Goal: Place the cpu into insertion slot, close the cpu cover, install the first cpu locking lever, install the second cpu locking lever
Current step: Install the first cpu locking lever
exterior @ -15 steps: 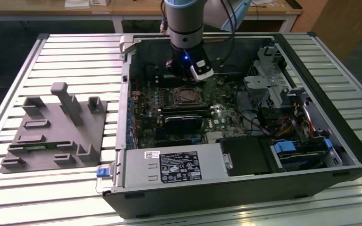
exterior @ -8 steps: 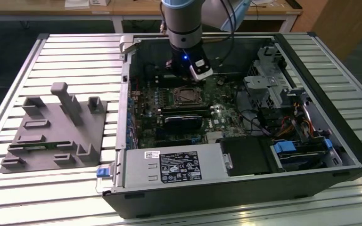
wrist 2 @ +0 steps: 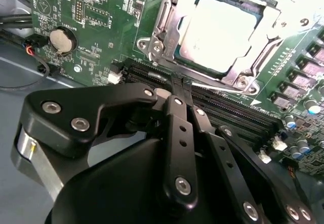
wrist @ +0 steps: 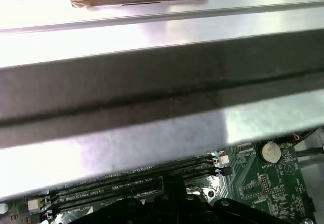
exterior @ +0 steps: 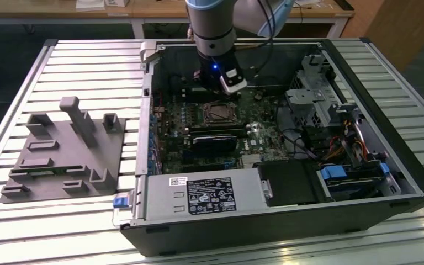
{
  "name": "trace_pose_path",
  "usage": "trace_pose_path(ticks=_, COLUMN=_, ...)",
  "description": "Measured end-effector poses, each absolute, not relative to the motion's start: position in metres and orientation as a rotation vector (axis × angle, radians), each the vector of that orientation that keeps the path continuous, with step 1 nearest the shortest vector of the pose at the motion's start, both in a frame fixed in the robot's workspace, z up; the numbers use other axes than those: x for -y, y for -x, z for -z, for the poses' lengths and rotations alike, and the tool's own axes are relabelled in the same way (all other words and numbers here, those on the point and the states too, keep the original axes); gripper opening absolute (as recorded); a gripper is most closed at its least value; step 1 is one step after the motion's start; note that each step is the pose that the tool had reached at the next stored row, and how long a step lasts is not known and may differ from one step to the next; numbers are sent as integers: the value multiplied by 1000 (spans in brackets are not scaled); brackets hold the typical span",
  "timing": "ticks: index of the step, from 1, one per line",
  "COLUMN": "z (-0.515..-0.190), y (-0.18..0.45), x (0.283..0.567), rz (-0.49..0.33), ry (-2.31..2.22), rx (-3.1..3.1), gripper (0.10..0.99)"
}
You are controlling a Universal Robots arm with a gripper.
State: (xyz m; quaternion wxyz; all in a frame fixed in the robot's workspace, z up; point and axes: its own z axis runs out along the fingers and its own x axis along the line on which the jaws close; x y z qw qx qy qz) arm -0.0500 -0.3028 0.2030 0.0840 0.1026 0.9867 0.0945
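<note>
Exterior view, gripper: the gripper (exterior: 223, 84) hung from the arm (exterior: 212, 27) inside the open computer case (exterior: 388, 165), just on the far side of the insertion slot (exterior: 220, 112).
Exterior view, count: one arm, one case, one black expansion card (exterior: 216, 142) on the near side of the socket, and one grey fixture (exterior: 64, 149) on the table (exterior: 86, 66) at the exterior view's left.
Second wrist view, claw: the fingers (wrist 2: 177, 117) were pressed together with nothing between them, their tips over the memory slots (wrist 2: 233, 110) just beside the socket.
Second wrist view, cpu: the cpu (wrist 2: 223, 29) lay seated in the insertion slot, and the cpu cover (wrist 2: 169, 29) framed its pale face.
Second wrist view, risk: with the tips this close to the board, a sideways slip would likely scrape a memory slot or jolt the cover. Whether the cover was locked down could not be told.
Second wrist view, count: one cpu, one cover, one coin battery (wrist 2: 63, 40), at least two memory slots.
First wrist view, count: one coin battery, several long memory slots, and the dark wall of the case beyond them.
First wrist view, risk: that wall stood close, so a careless lift could probably knock the wrist against it.
</note>
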Motion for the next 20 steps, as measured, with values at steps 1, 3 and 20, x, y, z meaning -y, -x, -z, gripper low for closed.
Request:
trace_pose_path(ticks=1, z=-203, y=50, x=302, rz=-281, ry=-310, rx=-2943, gripper=106)
trace_pose_path(ticks=3, z=-202, y=51, x=300, rz=-280, ry=-324, rx=-2941, gripper=106)
trace_pose_path(ticks=20, z=-194, y=51, x=300, rz=-256, ry=-576, rx=-2889, gripper=106)
